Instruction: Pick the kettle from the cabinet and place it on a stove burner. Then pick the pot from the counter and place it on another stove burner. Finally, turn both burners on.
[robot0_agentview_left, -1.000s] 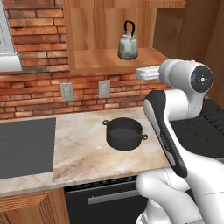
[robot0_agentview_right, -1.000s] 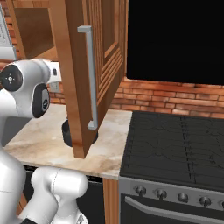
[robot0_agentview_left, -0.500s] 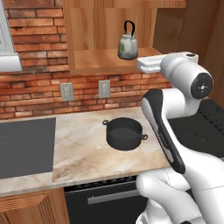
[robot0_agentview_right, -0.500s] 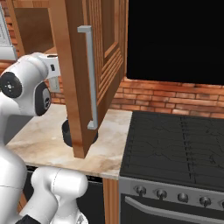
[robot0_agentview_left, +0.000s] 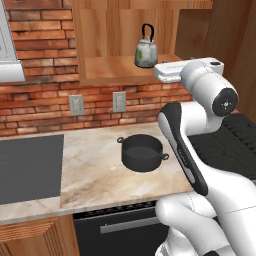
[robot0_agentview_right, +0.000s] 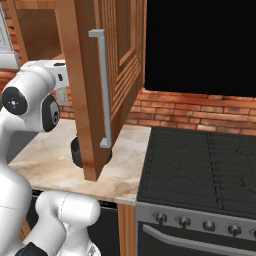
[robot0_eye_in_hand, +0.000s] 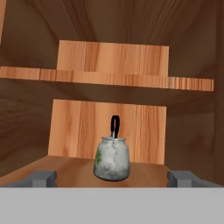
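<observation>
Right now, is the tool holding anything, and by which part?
Nothing is held. The tool is open and faces the kettle, which stands untouched on the cabinet floor, its fingertips wide apart and short of it.

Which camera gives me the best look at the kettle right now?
The hand view: the kettle stands centred and upright on the cabinet shelf, with its black handle and green pattern plain, between the open pincer tips. The left base view shows the kettle smaller on the shelf, beside the arm's hand. In the right base view the open cabinet door stands in front.

No lettering, labels or numbers can be read anywhere, though small surfaces render rather coarsely.
</observation>
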